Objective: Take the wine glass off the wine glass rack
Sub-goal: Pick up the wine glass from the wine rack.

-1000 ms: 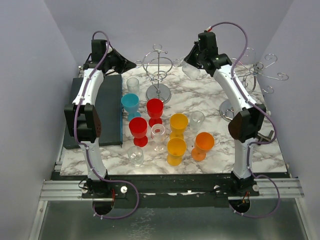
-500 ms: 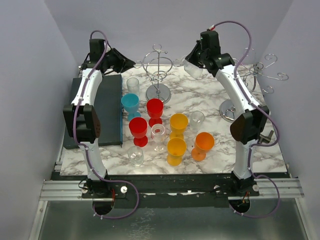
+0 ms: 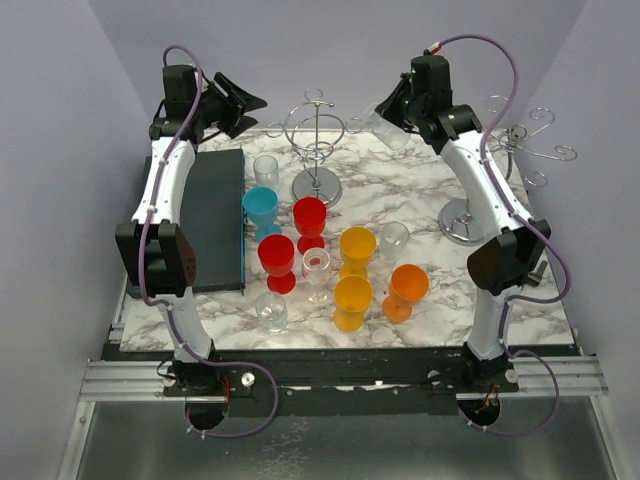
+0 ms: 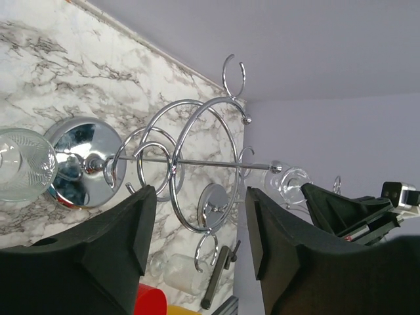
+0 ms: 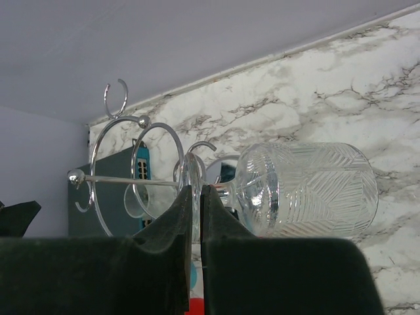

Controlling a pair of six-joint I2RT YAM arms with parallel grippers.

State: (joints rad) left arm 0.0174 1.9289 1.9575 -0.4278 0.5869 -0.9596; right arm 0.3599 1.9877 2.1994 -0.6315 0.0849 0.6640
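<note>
— Right gripper point(image 3: 393, 110) seen from above: what has it got?
— It is clamped on the wine glass point(image 3: 385, 128), held aloft at the far side, just right of the wine glass rack point(image 3: 317, 150). The left gripper point(image 3: 245, 100) hangs left of the rack, jaws apart, nothing in them.
— And the left wrist view?
— The left gripper point(image 4: 200, 193) stands wide and touches nothing, with the rack point(image 4: 174, 161) beyond it. The wine glass point(image 4: 289, 184) shows its foot just past the ball tip of a rack arm.
— The right wrist view?
— The right gripper point(image 5: 195, 190) is pinched on the foot. The wine glass point(image 5: 308, 190) lies on its side, long axis left to right, bowl to the right, foot toward the rack point(image 5: 131, 179). I cannot tell if the foot is clear of the hook. I judge the move is a draw rightward along that axis, by the right arm
</note>
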